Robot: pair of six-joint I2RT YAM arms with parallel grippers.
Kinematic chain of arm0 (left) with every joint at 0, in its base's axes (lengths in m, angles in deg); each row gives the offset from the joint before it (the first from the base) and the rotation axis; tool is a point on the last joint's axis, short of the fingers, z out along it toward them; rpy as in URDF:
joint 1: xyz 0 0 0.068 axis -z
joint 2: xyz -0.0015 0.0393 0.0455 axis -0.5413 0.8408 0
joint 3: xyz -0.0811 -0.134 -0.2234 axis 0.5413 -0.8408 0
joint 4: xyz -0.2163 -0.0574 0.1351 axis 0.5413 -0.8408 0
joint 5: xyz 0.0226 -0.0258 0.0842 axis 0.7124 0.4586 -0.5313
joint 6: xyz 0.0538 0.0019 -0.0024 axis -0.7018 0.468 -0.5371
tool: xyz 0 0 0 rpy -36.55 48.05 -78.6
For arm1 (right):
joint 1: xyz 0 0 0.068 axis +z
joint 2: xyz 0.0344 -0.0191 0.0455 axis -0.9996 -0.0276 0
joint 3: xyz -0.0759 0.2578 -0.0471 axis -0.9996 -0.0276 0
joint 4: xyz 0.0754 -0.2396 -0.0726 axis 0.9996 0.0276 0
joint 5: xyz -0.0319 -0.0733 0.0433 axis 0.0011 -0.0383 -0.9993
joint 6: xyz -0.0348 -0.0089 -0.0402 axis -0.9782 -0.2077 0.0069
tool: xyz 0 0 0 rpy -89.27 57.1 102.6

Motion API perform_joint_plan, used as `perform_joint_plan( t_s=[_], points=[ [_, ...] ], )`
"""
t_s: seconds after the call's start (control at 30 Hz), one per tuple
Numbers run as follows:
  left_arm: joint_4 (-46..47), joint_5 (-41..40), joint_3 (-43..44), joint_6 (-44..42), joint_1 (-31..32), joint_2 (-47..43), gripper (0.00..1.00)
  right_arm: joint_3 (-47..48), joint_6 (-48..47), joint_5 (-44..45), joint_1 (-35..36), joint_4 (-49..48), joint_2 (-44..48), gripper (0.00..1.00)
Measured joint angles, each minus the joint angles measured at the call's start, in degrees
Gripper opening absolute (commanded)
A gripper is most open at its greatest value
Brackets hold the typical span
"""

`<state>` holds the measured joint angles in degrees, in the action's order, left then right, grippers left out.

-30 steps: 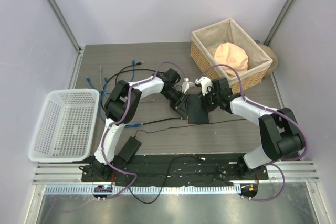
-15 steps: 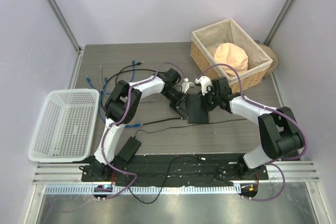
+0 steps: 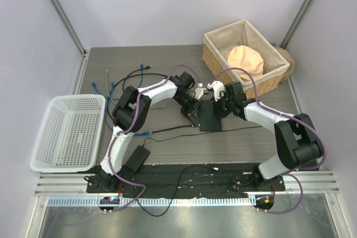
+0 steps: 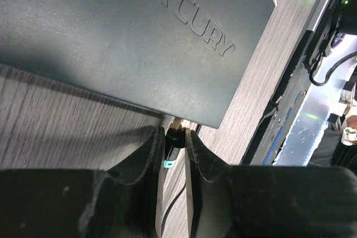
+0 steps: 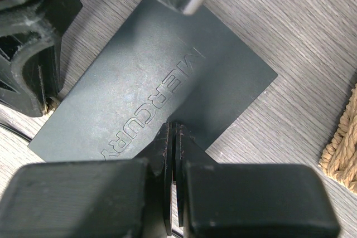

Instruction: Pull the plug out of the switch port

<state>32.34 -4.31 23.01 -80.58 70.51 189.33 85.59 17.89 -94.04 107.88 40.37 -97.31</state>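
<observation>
The switch (image 3: 211,116) is a flat dark-grey box lying mid-table; it fills the left wrist view (image 4: 139,37) and shows in the right wrist view (image 5: 150,82). A black plug (image 4: 172,146) with a teal mark sits in the switch's edge. My left gripper (image 4: 174,131) is shut on the plug, one finger on each side, at the switch's left edge (image 3: 193,113). A thin black cable (image 4: 169,214) trails back from the plug. My right gripper (image 5: 173,127) is shut, its tips resting on the switch's top (image 3: 221,104).
A wicker basket (image 3: 245,54) holding a peach-coloured thing stands at the back right, its rim near my right arm (image 5: 343,137). A white plastic basket (image 3: 67,132) is at the left. Blue cables (image 3: 111,87) lie at the back left, and a black power adapter (image 3: 136,157) sits near the front.
The left jaws have narrowed onto the plug. Both arms and the switch have hardly moved.
</observation>
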Motion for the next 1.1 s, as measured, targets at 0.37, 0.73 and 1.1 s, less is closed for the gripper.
perform_joint_plan(
  t_s=[0.37, 0.73, 1.1],
  points=[
    [-4.39, -0.68, 3.98, -0.90, 0.09, 1.60, 0.00, 0.00, -0.02, -0.04, -0.02, 0.00, 0.00, 0.01],
    [-14.19, -1.86, 7.91, -5.97, -1.09, 1.36, 0.00, 0.00, -0.04, -0.04, -0.02, 0.00, 0.00, 0.01],
    [-23.56, -9.75, 21.66, -14.38, -13.49, 2.71, 0.00, 0.02, -0.07, -0.02, -0.02, 0.04, 0.02, 0.01]
  ],
)
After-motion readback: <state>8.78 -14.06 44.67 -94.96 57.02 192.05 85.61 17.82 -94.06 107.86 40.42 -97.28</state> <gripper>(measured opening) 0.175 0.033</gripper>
